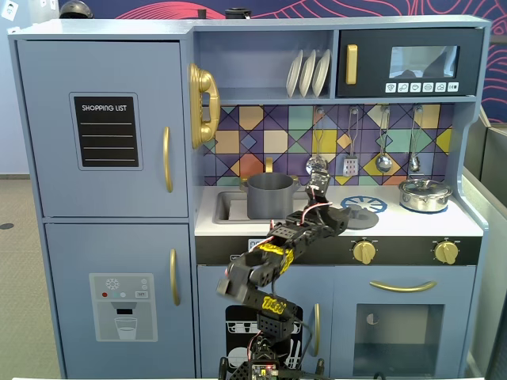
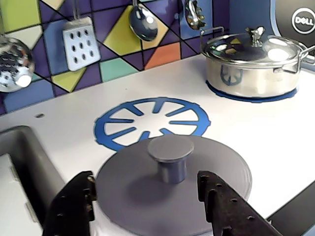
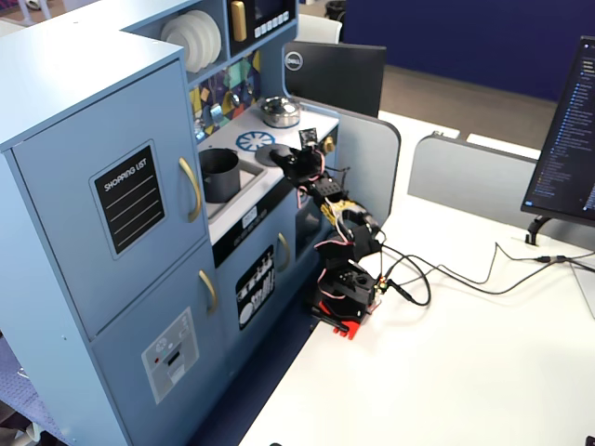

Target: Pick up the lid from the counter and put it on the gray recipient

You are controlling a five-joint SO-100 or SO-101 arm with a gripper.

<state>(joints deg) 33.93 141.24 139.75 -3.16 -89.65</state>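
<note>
Gripper point(image 2: 147, 196) is spread wide, one finger on each side of the lid point(image 2: 173, 184), grasping nothing. The fingers straddle the central knob point(image 2: 171, 157) without touching it; judged: lined up to pinch the knob, the only graspable feature on a flat disc. The lid lies flat on the white counter point(image 2: 256, 128), just in front of the blue burner ring point(image 2: 152, 122), partly overlapping it. Gray pot point(image 1: 272, 195) stands in the sink point(image 1: 226, 207), left of the lid in a fixed view, open-topped. Silver lidded pot point(image 2: 252, 61) sits on the far burner, well apart. Lift not yet begun; next the fingers need to meet on the knob.
</note>
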